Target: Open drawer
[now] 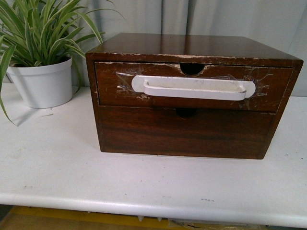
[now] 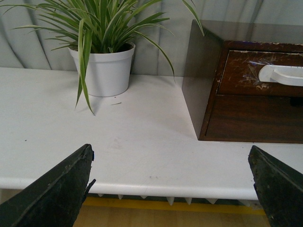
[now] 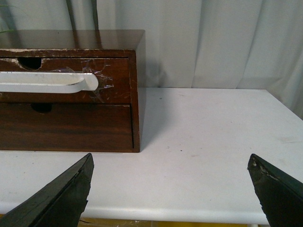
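Left gripper (image 2: 170, 156) and right gripper (image 3: 170, 161): both spread wide, empty, short of the counter's (image 1: 144, 182) front edge. Drawer (image 1: 268, 91) shut, upper slot of the chest (image 1: 182, 132), mid-counter towards the back edge. Risks: handle (image 1: 192, 88) is only taped, so a hard tug may peel it; unbraced, the chest may slide frontward.

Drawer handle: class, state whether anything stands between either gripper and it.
Nothing visible does: only bare table lies between the left gripper, the right gripper and the handle. The plant stands off left.
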`<state>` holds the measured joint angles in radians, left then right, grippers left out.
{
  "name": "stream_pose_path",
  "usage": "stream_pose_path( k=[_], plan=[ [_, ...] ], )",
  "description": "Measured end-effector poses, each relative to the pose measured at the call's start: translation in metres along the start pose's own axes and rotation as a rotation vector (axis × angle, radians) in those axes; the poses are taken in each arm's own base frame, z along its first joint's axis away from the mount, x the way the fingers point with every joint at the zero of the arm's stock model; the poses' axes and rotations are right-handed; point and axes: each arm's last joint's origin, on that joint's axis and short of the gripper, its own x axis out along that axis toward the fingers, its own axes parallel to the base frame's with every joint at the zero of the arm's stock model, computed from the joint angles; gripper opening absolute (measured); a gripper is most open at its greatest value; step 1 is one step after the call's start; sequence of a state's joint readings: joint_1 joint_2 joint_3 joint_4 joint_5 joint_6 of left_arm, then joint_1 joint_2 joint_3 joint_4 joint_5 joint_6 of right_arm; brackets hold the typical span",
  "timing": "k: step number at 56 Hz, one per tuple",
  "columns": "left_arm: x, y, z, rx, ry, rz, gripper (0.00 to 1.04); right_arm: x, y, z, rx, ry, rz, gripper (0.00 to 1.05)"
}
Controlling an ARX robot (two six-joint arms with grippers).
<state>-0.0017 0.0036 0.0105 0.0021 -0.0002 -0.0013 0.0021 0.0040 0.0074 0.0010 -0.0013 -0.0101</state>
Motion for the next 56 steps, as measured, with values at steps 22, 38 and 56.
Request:
stream_pose_path(
  k=[22,38,56],
  plan=[
    [0.000,0.000,0.000,0.000,0.000,0.000,0.99,0.000,0.000,0.000,0.000,0.000,0.000,0.96],
    [0.004,-0.003,-0.001,-0.024,0.089,-0.023,0.99,0.007,-0.003,0.009,0.094,0.207,-0.003,0.96],
    [0.028,-0.032,0.023,0.234,0.152,-0.468,0.99,0.045,-0.007,0.066,-0.083,0.366,0.238,0.96]
  ],
)
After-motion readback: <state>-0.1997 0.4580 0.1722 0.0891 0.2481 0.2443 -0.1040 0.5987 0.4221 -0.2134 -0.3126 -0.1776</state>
